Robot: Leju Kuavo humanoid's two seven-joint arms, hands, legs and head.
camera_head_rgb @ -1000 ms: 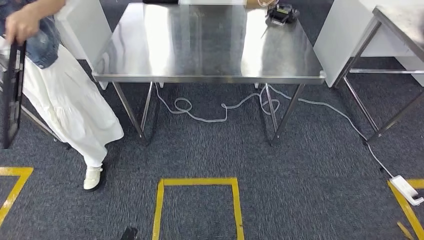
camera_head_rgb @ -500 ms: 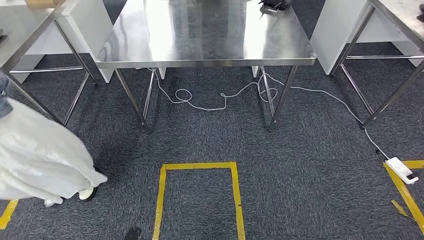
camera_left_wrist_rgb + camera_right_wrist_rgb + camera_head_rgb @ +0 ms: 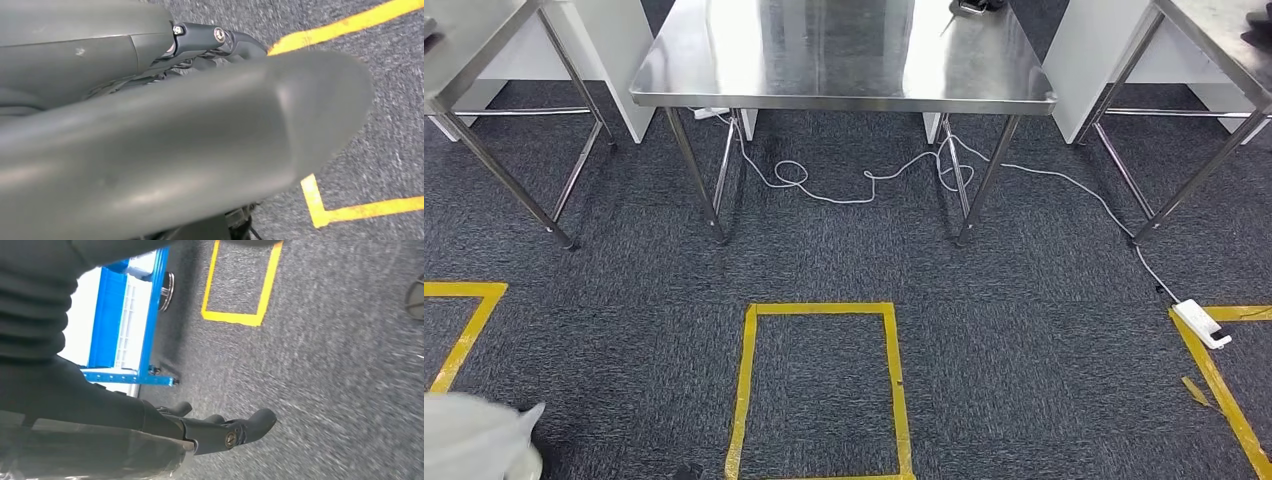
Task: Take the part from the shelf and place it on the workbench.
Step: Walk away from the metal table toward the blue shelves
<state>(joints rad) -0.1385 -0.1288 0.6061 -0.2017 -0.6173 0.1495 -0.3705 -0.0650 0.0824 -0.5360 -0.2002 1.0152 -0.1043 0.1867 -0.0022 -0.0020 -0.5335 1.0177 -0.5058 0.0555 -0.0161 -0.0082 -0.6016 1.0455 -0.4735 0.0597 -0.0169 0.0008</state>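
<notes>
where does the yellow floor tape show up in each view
Head view: yellow tape rectangle bottom centre, before the steel table.
Left wrist view: two strips on the floor past the left hand.
Right wrist view: rectangle end beside the blue rack.
Shared landmark: the dark grey carpet under it.

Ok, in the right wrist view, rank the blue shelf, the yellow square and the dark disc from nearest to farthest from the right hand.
1. Blue shelf: its foot is just beside the right hand.
2. Yellow square: on the carpet beyond the shelf's foot.
3. Dark disc: farthest, at the picture's edge.
</notes>
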